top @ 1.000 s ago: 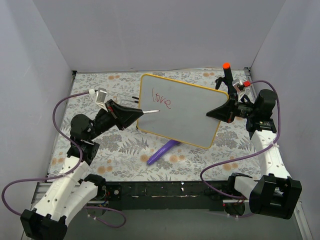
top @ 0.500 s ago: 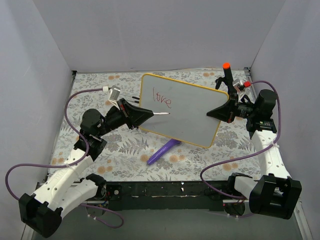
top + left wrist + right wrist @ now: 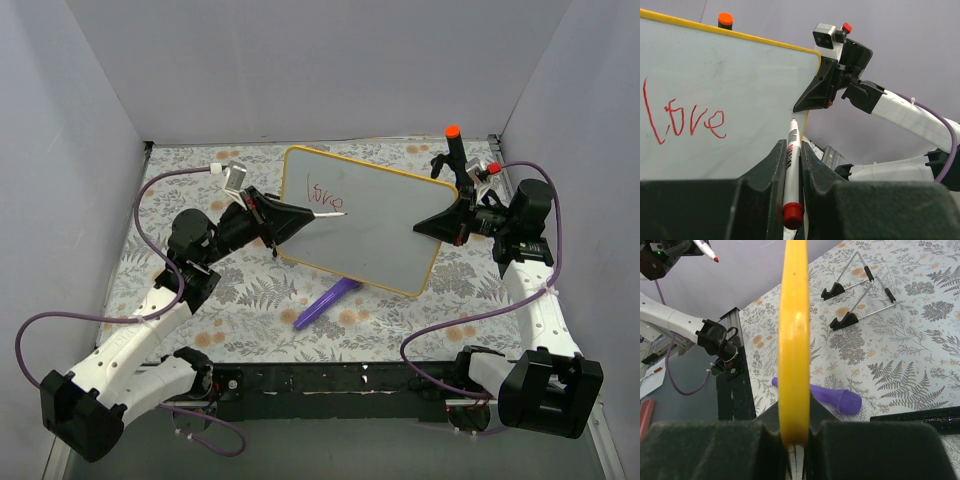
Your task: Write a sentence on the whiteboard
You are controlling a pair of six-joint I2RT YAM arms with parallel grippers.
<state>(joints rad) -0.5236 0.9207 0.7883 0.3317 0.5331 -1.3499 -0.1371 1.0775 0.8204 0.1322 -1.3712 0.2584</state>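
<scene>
The whiteboard [image 3: 375,225], white with a yellow frame, stands tilted off the table. My right gripper [image 3: 432,225] is shut on its right edge, which shows edge-on as a yellow band [image 3: 794,340] between the jaws. The sentence [image 3: 325,198] is one red cursive word, "love" [image 3: 687,120], at the board's upper left. My left gripper [image 3: 300,215] is shut on a white marker [image 3: 791,165] with a red end. The marker tip sits just right of the word, close to the board face. I cannot tell whether it touches.
A purple cylinder [image 3: 325,303] lies on the floral tablecloth under the board's lower edge. A wire stand with black feet [image 3: 860,290] rests beyond it. A black post with an orange cap [image 3: 452,140] rises behind the right gripper. Grey walls close in on three sides.
My left arm has swung right and forward, and the marker tip has moved from below the word to just right of it. The board and the right arm have held still.
</scene>
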